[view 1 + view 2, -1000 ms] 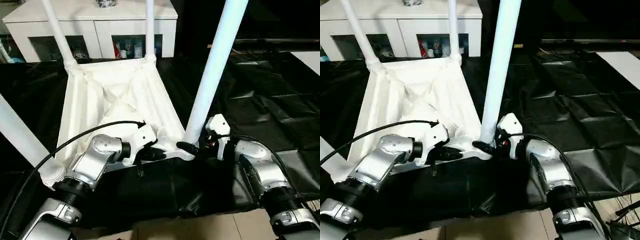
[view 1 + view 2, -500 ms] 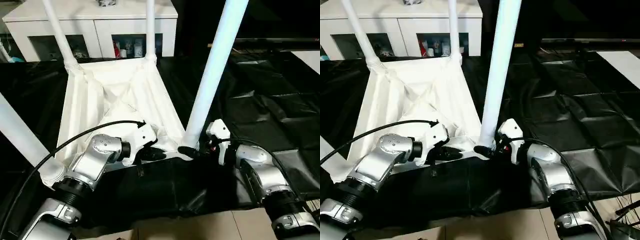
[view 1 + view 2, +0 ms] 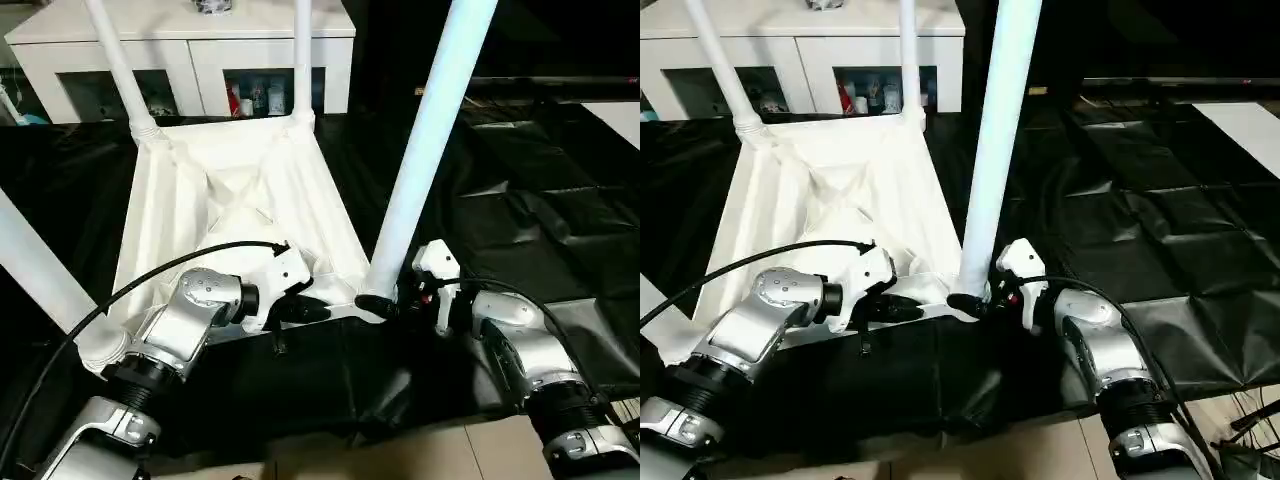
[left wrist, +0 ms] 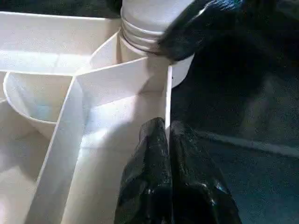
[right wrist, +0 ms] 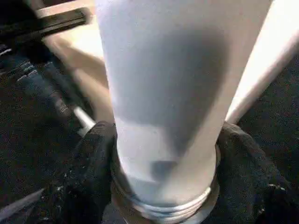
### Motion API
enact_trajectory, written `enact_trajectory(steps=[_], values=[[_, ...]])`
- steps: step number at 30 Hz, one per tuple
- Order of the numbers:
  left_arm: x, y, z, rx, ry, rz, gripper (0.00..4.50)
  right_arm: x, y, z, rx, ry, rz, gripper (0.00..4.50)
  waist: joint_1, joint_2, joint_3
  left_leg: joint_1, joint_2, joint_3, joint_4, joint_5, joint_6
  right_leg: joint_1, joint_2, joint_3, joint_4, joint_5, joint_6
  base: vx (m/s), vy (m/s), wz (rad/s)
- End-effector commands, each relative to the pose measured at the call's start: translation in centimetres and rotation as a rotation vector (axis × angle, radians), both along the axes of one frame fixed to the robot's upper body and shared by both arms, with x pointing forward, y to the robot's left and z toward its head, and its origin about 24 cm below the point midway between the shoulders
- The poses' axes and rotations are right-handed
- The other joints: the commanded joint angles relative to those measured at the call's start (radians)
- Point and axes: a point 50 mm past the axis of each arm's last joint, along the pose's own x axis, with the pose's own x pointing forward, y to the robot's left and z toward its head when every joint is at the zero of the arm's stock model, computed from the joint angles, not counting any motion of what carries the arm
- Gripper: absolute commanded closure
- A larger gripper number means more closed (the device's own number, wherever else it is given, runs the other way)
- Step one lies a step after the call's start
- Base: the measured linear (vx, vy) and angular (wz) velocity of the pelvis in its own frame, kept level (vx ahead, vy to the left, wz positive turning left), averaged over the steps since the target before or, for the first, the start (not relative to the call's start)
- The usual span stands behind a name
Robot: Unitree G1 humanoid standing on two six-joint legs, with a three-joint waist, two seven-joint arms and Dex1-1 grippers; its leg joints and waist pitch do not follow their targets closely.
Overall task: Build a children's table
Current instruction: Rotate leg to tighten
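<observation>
White leg (image 3: 428, 140) in corner socket (image 4: 180, 74), right claw (image 5: 163, 186) grasping it; left claw (image 4: 169, 140) clenched.

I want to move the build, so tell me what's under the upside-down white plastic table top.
Black plastic sheeting spreads out from under the white plastic table top on every visible side. Whatever lies directly beneath the top is covered by it, so I cannot tell.

Both silver forearms reach forward and angle inward. Left gripper (image 3: 312, 312) is pinched fully closed, fingers pressed together. Right gripper (image 5: 163, 186) has its fingers spread around a tube.
</observation>
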Motion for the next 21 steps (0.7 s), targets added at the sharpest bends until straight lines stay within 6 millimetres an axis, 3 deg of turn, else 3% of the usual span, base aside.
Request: enact_trajectory(steps=[1, 3, 4, 5, 6, 8, 10, 13, 16, 17, 20, 21], values=[[0.2, -1.1, -0.6, -0.008, 0.025, 0.041, 4.50, 1.1, 0.0, -0.6, -0.047, 0.020, -0.160, 1.77, -0.002, -0.004, -0.056, 0.015, 0.036, -0.016, -0.069, -0.201, 0.058, 0.050, -0.035, 0.014, -0.059, -0.127, -0.264, 0.000, 0.000, 0.00], [1.1, -1.6, -0.8, -0.018, 0.025, 0.138, 4.50, 1.5, 1.0, -1.0, -0.033, 0.043, -0.259, 1.78, -0.011, -0.005, -0.053, 0.017, 0.034, -0.014, -0.071, -0.248, 0.039, 0.043, -0.034, 0.017, -0.067, -0.193, -0.248, 0.000, 0.000, 0.00], [1.1, -1.6, -0.8, -0.018, 0.025, 0.138, 4.50, 1.5, 1.0, -1.0, -0.033, 0.043, -0.259, 1.78, -0.009, -0.006, -0.053, 0.019, 0.035, -0.017, -0.073, -0.260, 0.031, 0.046, -0.036, 0.016, -0.070, -0.215, -0.240, 0.000, 0.000, 0.00], [1.7, -2.3, -1.0, -0.022, 0.025, 0.205, 4.50, 2.0, 2.1, -1.2, -0.008, 0.061, -0.368, 1.78, -0.013, -0.008, -0.055, 0.016, 0.034, -0.019, -0.073, -0.264, 0.025, 0.048, -0.037, 0.016, -0.070, -0.230, -0.228, 0.000, 0.000, 0.00], [1.8, -2.4, -1.0, -0.021, 0.025, 0.213, 4.50, 2.1, 2.2, -1.2, -0.004, 0.065, -0.384, 1.78, -0.014, -0.004, -0.053, 0.020, 0.034, -0.018, -0.074, -0.272, 0.022, 0.040, -0.035, 0.018, -0.073, -0.234, -0.224, 0.000, 0.000, 0.00], [2.4, -3.1, -1.3, -0.006, 0.021, 0.289, 4.50, 2.6, 3.1, -1.4, 0.007, 0.102, -0.499, 1.78, -0.016, -0.006, -0.056, 0.017, 0.032, -0.020, -0.074, -0.269, 0.017, 0.044, -0.035, 0.017, -0.072, -0.239, -0.214, 0.000, 0.000, 0.00], [3.0, -4.1, -1.4, 0.012, 0.005, 0.365, 4.50, 2.9, 4.2, -1.6, -0.016, 0.114, -0.594, 1.78, -0.018, -0.005, -0.055, 0.021, 0.032, -0.018, -0.074, -0.272, 0.014, 0.038, -0.033, 0.018, -0.075, -0.231, -0.216, 0.000, 0.000, 0.00], [3.3, -5.0, -1.4, 0.010, -0.010, 0.412, 4.50, 3.1, 5.4, -1.6, 0.011, 0.143, -0.634, 1.78, -0.015, -0.011, -0.058, 0.017, 0.030, -0.016, -0.071, -0.257, 0.025, 0.043, -0.035, 0.017, -0.073, -0.195, -0.213, 0.000, 0.000, 0.00], [3.5, -5.7, -1.5, 0.013, -0.019, 0.430, 4.50, 3.2, 6.4, -1.4, 0.014, 0.143, -0.629, 1.78, -0.011, -0.008, -0.059, 0.016, 0.030, -0.016, -0.070, -0.230, 0.047, 0.046, -0.036, 0.017, -0.071, -0.154, -0.217, 0.000, 0.000, 0.00], [3.4, -5.8, -1.6, 0.017, -0.016, 0.427, 4.50, 3.1, 6.8, -1.2, 0.005, 0.119, -0.590, 1.78, -0.011, -0.012, -0.060, 0.016, 0.029, -0.015, -0.068, -0.217, 0.055, 0.046, -0.035, 0.016, -0.070, -0.141, -0.219, 0.000, 0.000, 0.00], [3.4, -5.9, -1.7, 0.022, -0.015, 0.429, 4.50, 3.1, 7.0, -1.1, -0.010, 0.095, -0.569, 1.78, -0.006, -0.012, -0.056, 0.015, 0.030, -0.016, -0.071, -0.240, 0.059, 0.046, -0.039, 0.016, -0.076, -0.197, -0.208, 0.000, 0.000, 0.00], [3.3, -5.7, -1.9, 0.030, -0.008, 0.424, 4.50, 3.0, 7.0, -0.8, 0.035, 0.087, -0.550, 1.22, -0.006, -0.014, -0.055, 0.016, 0.031, -0.016, -0.072, -0.254, 0.056, 0.044, -0.038, 0.016, -0.079, -0.225, -0.200, 0.000, 0.000, 0.00]])
